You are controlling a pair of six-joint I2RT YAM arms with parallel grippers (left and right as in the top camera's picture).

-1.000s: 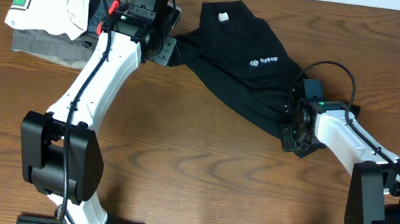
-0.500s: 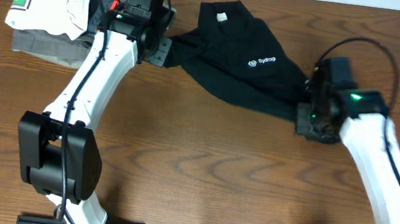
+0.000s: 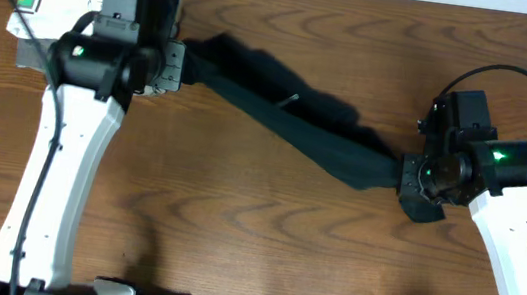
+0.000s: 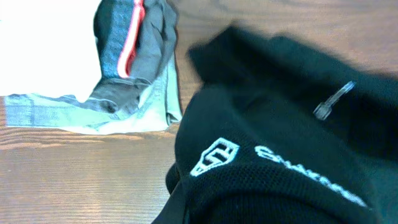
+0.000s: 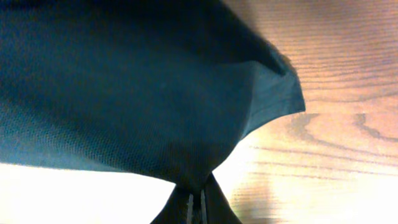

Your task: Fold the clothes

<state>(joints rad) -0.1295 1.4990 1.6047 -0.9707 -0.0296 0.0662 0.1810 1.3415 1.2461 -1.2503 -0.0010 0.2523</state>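
1. You have the black garment [image 3: 292,121] pulled into a long, narrow band between both hands. It hangs over the middle of the bench [image 3: 251,247]; only its ends are held.
2. The band's long axis runs diagonally, from far left down to nearer right. Any fold you start depends on that line: each hand sits at one end of it, so neither hand is nearer the cloth than the other.
3. Your left hand [image 3: 178,62] is pressed together on the far-left end. Just to its left lies the pile: the white garment [image 3: 50,0] on top and the grey garments [image 4: 130,56] with red trim beneath.
4. Your right hand [image 3: 406,175] is pressed together too, pinching a gathered corner, as the right wrist view shows with cloth bunching into the fingers [image 5: 196,202].
5. What you cannot read from here:
   - Roped up like this, the garment hides its collar, sleeves and hem, so which edge each hand holds is unclear.
   - The white lettering [image 4: 298,168] shows only in the left wrist view, blurred, and not from overhead.
   - A pale tab [image 4: 333,102] shows beside it; it may be the tag, but it is too soft to tell.
   - The left fingers are hidden behind cloth in their own view.
   - Whether the sagging middle touches the bench cannot be told.
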